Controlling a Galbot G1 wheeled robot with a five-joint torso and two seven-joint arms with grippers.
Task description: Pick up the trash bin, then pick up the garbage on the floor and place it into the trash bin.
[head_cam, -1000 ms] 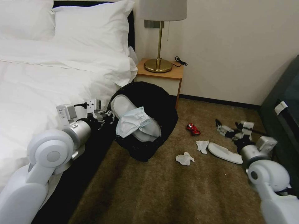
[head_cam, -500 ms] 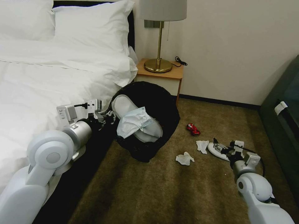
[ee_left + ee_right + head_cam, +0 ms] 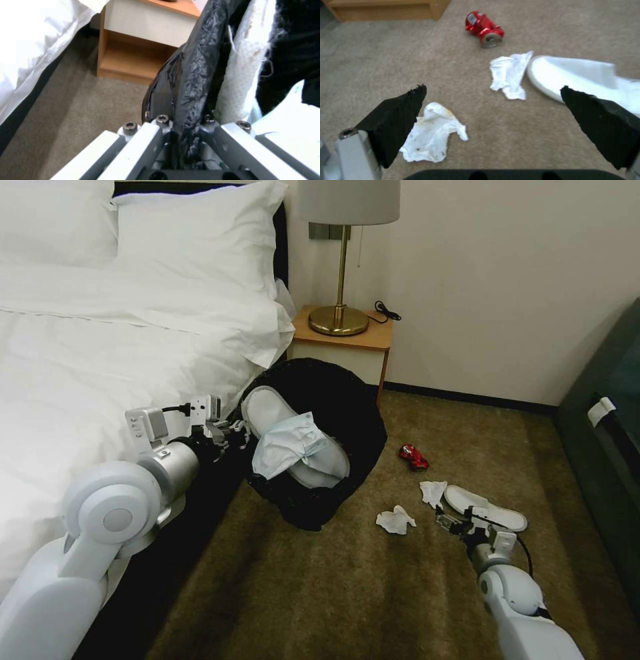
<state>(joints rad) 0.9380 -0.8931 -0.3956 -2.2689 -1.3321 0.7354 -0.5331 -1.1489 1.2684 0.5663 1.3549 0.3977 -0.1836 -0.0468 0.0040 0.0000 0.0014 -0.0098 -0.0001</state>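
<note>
Left gripper (image 3: 230,433) is clamped on the rim of the trash bin (image 3: 347,410), a round black mesh basket lined with crinkled black plastic, held tilted off the floor (image 3: 320,593) beside the bed (image 3: 100,353). Inside the trash bin lie a flat white slipper (image 3: 267,410) and a pale blue crumpled face mask (image 3: 290,443). Right gripper (image 3: 493,112), fingers spread wide, hovers low over tan short-pile carpet, well right of the bin: a crumpled tissue (image 3: 431,133) by one pad, another tissue (image 3: 508,73) touching the second slipper (image 3: 583,76), a crushed red can (image 3: 483,28) beyond.
</note>
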